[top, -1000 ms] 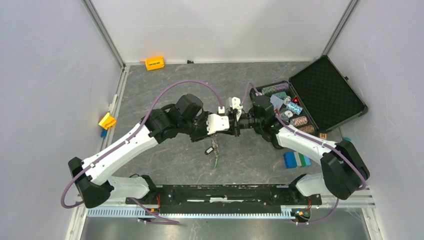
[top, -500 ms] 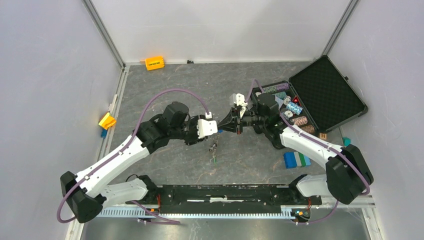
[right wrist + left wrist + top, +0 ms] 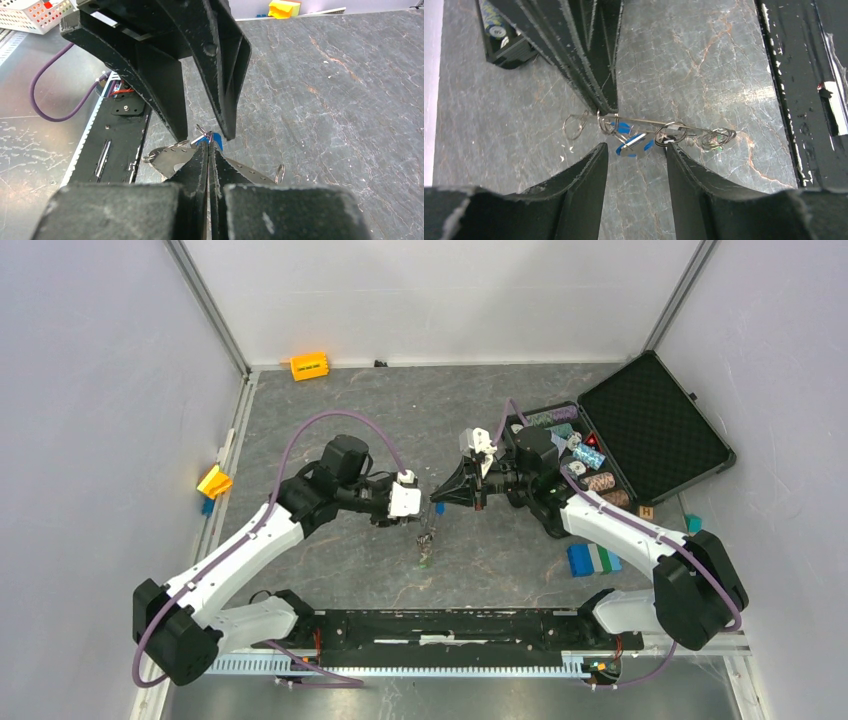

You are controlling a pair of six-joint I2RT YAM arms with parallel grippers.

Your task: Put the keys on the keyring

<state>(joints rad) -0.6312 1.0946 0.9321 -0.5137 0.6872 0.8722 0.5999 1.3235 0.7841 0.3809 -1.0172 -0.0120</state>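
My right gripper point(image 3: 437, 498) is shut on the keyring point(image 3: 427, 538), a thin silvery plate with holes along its edge that hangs down from its tips above the table. In the right wrist view the keyring point(image 3: 169, 157) spreads to both sides of the shut right gripper point(image 3: 209, 143). Keys dangle from it: one with a blue tag point(image 3: 631, 145) and one with a green tag point(image 3: 719, 144). Small wire rings point(image 3: 574, 125) hang along it. My left gripper point(image 3: 636, 150) is open just in front of the blue-tagged key, holding nothing. From above, the left gripper point(image 3: 418, 508) faces the right one closely.
An open black case point(image 3: 655, 430) with striped chips point(image 3: 585, 455) lies at the right. Blue, green and white blocks point(image 3: 593, 558) sit near the right arm's base. An orange block point(image 3: 309, 366) and a yellow one point(image 3: 214, 481) lie by the walls. A black rail point(image 3: 450, 625) runs along the near edge.
The left gripper has turned a little and opened wider. The right gripper moved slightly up, still shut on the keyring.
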